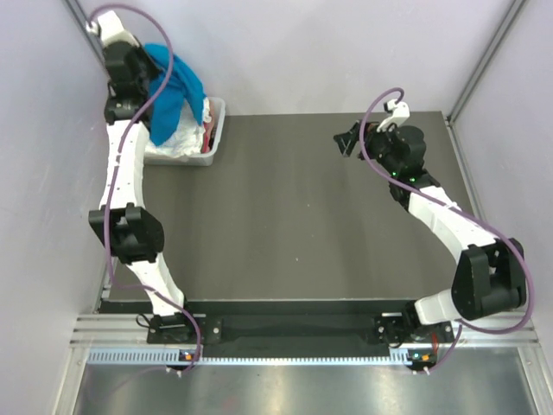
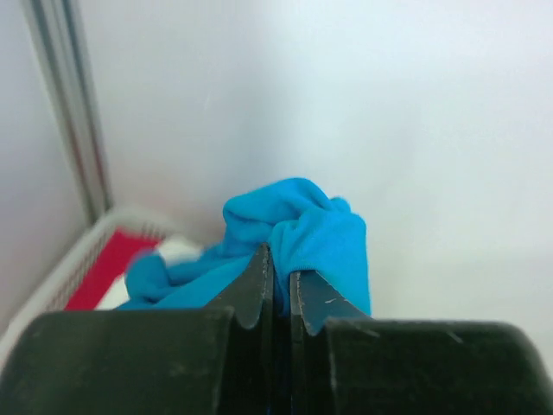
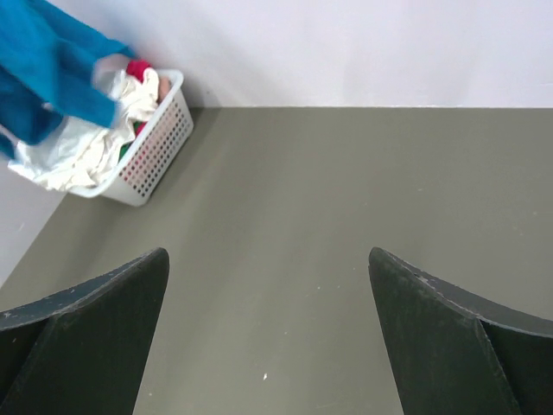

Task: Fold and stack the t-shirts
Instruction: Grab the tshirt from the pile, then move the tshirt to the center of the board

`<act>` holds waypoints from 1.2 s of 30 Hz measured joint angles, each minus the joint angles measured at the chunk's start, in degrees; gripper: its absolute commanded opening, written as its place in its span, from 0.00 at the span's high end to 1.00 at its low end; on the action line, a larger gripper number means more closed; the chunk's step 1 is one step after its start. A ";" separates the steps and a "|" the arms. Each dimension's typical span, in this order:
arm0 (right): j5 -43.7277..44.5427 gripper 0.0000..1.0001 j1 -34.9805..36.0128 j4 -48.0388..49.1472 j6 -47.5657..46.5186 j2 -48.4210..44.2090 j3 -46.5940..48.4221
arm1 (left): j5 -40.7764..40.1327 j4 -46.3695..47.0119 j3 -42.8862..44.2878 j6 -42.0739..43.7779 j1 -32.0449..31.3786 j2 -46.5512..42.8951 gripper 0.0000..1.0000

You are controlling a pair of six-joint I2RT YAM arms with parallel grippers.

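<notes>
Hanging from the left gripper (image 2: 281,264), whose jaws are pinched tight on its cloth, the blue shirt (image 1: 177,91) trails above the tub (image 1: 216,130) in the table's (image 1: 285,225) far-left corner. A white shirt (image 1: 180,143) and a red shirt (image 1: 207,112) lie inside. The right gripper (image 3: 266,259), spread wide and holding nothing, hovers over the far-right tabletop.

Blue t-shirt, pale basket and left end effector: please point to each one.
blue t-shirt (image 1: 185,86), top external view, hanging fold.
basket (image 3: 156,147), right wrist view, perforated side wall.
left end effector (image 2: 279,273), left wrist view, between its fingertips.
</notes>
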 measured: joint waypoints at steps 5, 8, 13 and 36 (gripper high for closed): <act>3.30 0.00 0.00 -1.73 0.63 -2.95 -0.02 | 3.21 -2.84 12.52 0.00 -1.46 -3.08 1.00; 5.66 0.00 0.00 -3.15 1.14 -4.74 -0.02 | 4.72 -3.17 14.49 0.04 -3.04 -7.34 1.00; 9.33 0.00 0.00 -6.12 1.31 -7.67 -0.04 | 7.21 -4.24 14.78 0.81 -7.72 -14.47 1.00; 14.21 0.00 0.02 -11.72 1.51 -21.38 -7.41 | 13.62 -2.64 -37.70 -5.68 -36.09 -32.35 1.00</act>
